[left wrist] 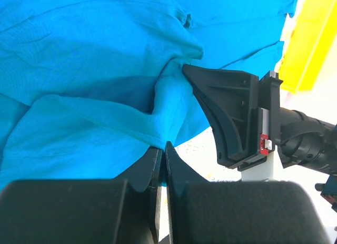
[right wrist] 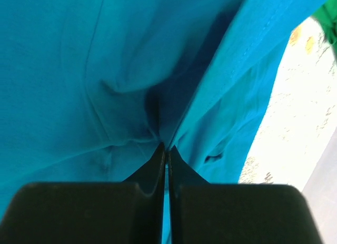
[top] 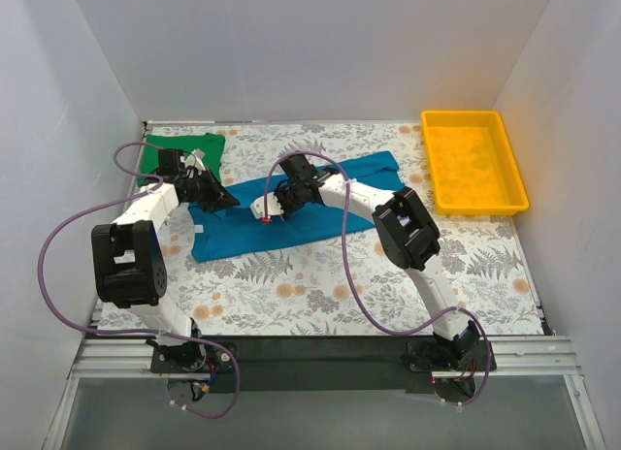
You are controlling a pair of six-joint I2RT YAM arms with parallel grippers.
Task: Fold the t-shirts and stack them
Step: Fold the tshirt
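Note:
The teal-blue t-shirt [top: 243, 237] lies spread and rumpled across the middle of the table. The bright green t-shirt [top: 184, 149] lies at the back left. My left gripper [top: 226, 202] is at the teal shirt's left end, shut on a pinched fold of it [left wrist: 163, 148]. My right gripper [top: 268, 212] is close beside it, shut on teal fabric [right wrist: 166, 148]. The teal shirt fills the left wrist view [left wrist: 105, 70] and the right wrist view [right wrist: 105, 70]. One black finger [left wrist: 226, 118] of the right gripper shows in the left wrist view. A bit of the green shirt [right wrist: 330, 18] shows in the right wrist view.
A yellow plastic tray [top: 514, 193] stands at the back right and also shows in the left wrist view [left wrist: 313, 39]. A floral cloth [top: 291, 285] covers the table. White walls enclose the left, back and right. The two grippers are only a few centimetres apart.

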